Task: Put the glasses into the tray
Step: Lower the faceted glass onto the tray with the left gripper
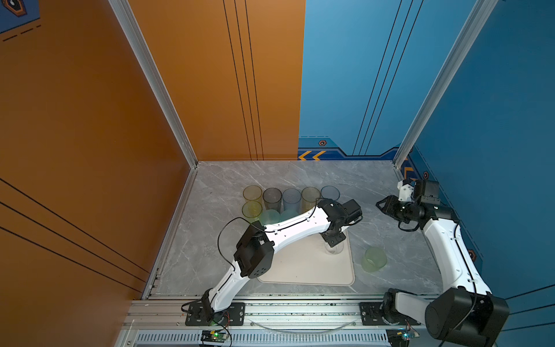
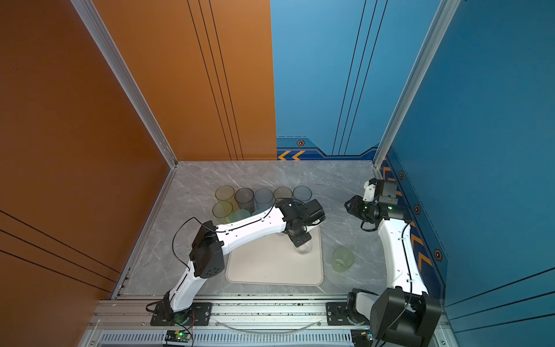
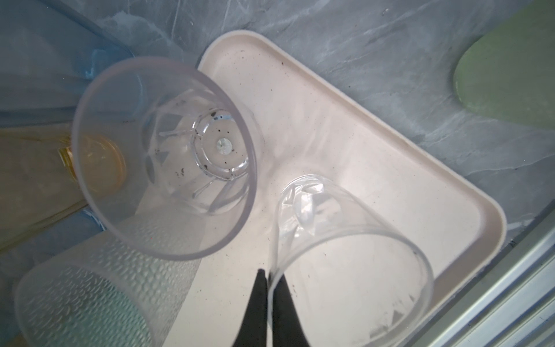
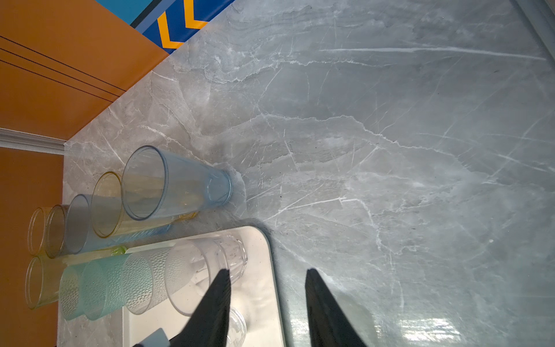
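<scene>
— Where's the clear plastic tumbler [image 3: 345,240]?
— Over the flat cream rectangular tray [image 1: 300,270], near its right rim, its wall pinched by the left gripper [image 3: 268,273].
— The right gripper [image 4: 266,272]?
— Spread apart, empty, above the grey marble table [image 4: 390,150]. A pale green frosted tumbler [image 1: 374,260] stands beside the tray.

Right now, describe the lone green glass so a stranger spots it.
Find the cream tray on the grey marble table. Off its edge on the right arm's side stands a short pale green glass. It alone stands apart; the other glasses crowd the tray's far end.
</scene>
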You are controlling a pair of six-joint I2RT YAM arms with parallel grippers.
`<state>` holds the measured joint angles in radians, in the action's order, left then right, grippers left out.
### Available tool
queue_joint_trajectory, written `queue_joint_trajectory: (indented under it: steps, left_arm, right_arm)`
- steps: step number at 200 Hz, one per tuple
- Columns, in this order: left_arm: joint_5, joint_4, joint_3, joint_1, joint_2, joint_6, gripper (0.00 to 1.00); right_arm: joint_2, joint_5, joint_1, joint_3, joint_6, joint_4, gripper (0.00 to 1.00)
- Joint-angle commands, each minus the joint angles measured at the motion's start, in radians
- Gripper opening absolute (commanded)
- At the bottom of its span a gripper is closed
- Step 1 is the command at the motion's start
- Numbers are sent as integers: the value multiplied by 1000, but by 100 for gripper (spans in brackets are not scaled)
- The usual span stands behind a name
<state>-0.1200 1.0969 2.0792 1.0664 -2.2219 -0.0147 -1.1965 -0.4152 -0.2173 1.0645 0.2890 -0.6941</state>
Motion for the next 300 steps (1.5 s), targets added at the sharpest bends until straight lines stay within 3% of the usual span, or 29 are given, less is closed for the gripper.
queue_joint_trajectory:
  steps: [1,300]
  left_arm:
    - [11,31,33,-16,-25,21,2]
    - [26,29,81,-48,-99,24,14]
  right_arm:
    - [-7,10,6,-11,-14,19,40]
    - [-14,10,6,-13,-14,25,40]
